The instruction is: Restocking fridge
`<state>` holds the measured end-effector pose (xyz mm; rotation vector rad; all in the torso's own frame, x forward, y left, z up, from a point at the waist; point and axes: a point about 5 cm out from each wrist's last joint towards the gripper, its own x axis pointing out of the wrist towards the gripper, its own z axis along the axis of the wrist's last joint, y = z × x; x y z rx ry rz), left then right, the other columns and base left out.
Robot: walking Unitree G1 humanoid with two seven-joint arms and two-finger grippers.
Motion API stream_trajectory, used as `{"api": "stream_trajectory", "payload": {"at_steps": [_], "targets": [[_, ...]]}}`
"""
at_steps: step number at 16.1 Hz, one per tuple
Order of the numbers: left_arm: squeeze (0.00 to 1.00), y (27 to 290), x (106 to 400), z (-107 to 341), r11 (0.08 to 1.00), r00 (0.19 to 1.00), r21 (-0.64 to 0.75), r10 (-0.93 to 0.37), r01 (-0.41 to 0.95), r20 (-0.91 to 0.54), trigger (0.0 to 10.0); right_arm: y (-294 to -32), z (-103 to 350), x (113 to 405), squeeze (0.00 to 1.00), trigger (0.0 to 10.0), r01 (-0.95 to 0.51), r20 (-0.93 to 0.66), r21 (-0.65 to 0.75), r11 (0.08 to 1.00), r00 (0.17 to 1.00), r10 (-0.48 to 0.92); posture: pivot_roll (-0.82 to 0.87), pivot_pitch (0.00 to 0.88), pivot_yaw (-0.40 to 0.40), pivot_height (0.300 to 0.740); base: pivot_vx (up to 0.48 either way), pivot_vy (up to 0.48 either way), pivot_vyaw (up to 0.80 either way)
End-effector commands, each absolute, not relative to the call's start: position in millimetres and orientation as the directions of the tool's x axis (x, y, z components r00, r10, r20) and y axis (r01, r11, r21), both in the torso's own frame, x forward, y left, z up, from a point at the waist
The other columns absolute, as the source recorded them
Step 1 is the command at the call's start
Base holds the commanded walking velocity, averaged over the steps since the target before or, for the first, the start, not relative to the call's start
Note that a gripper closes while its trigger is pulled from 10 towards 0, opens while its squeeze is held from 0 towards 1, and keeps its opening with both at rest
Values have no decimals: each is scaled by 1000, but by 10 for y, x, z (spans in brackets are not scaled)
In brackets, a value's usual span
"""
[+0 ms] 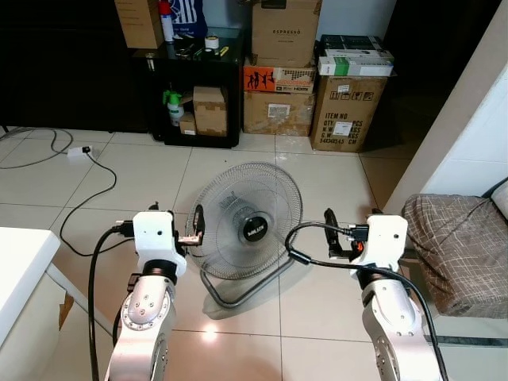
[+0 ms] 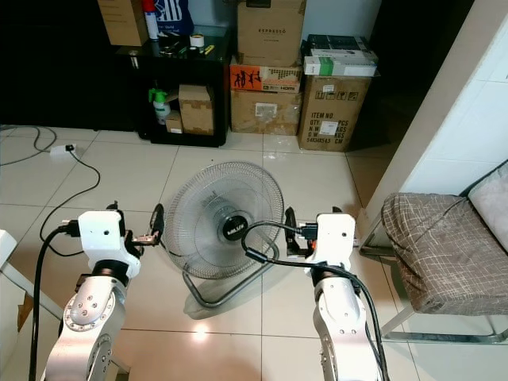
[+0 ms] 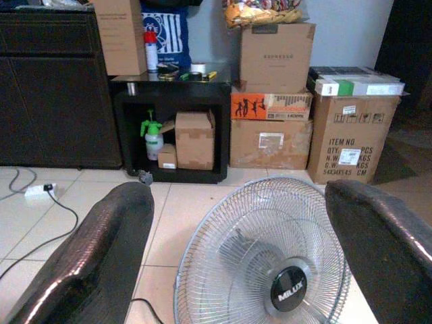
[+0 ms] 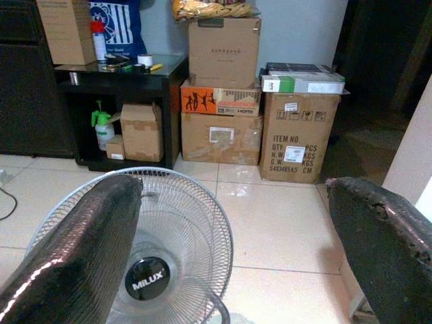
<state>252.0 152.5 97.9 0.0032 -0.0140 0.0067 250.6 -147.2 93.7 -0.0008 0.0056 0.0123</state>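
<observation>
We hold our left gripper (image 3: 236,263) and right gripper (image 4: 233,256) raised side by side, fingers spread apart and empty, with the floor fan (image 1: 247,221) on the tiles just ahead between them, stacked cardboard boxes (image 1: 308,79) and a black shelf (image 1: 190,87) well beyond, no fridge visible.

Both grippers up and empty, facing a floor fan

I have the left gripper (image 3: 236,196) and right gripper (image 4: 236,183) raised side by side, each with its black fingers spread wide and nothing between them. Just ahead a round grey-caged fan (image 1: 248,222) stands tilted back on the tiles. Stacked cardboard boxes (image 1: 279,79) sit well beyond it.
</observation>
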Motion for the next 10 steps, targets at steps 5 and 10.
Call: {"api": "stream_trajectory", "payload": {"at_steps": [5,10], "targets": [[0,1161,3288,1451,990,989,-7,-144,144,-17,10000,-1199,1160,3339,0,10000,-115,-101,116,987,987,127,96,14,-24,740,0,0,0],[0,1142,3350,1464,988,988,-6,-152,152,-36,10000,-1215,1155,3427,0,10000,-116,-103,119,986,986,128,92,13,-26,740,0,0,0]]}}
